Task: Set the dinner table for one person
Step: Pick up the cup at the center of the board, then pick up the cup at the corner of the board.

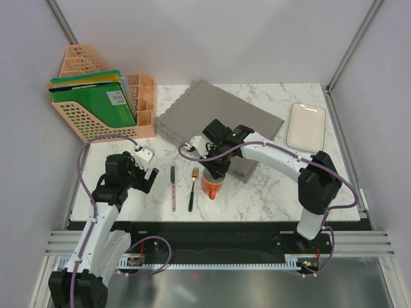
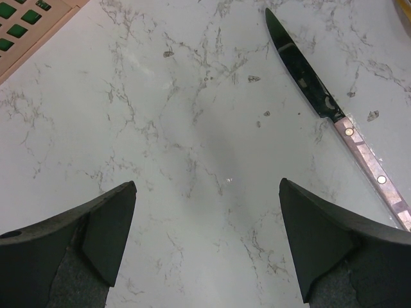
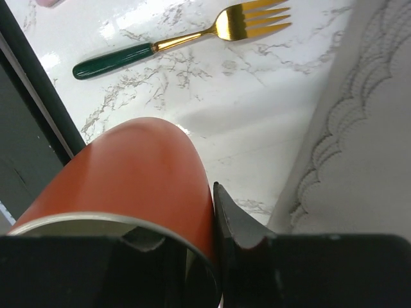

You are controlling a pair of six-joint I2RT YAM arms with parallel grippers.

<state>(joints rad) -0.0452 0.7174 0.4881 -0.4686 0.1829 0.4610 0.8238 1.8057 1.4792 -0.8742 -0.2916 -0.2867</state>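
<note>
Orange cup (image 3: 135, 173) sits nearest, its wall pinched in the narrowed right tool (image 1: 215, 170), at 6 o'clock of the placemat (image 1: 218, 119) on the marble tabletop (image 1: 270, 186). Best lifted straight and level, clearing the fork (image 1: 192, 188) at its 9 o'clock. Left tool (image 2: 205, 218) gapes wide, empty.

Top camera looks down; wrist cameras sit close above dinner table (image 1: 270, 192).

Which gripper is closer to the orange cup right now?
Right. The right gripper grips the orange cup at its rim, one finger against the outer wall. The left gripper hangs open above the table, off to the cup's left, past the fork and knife.
</note>
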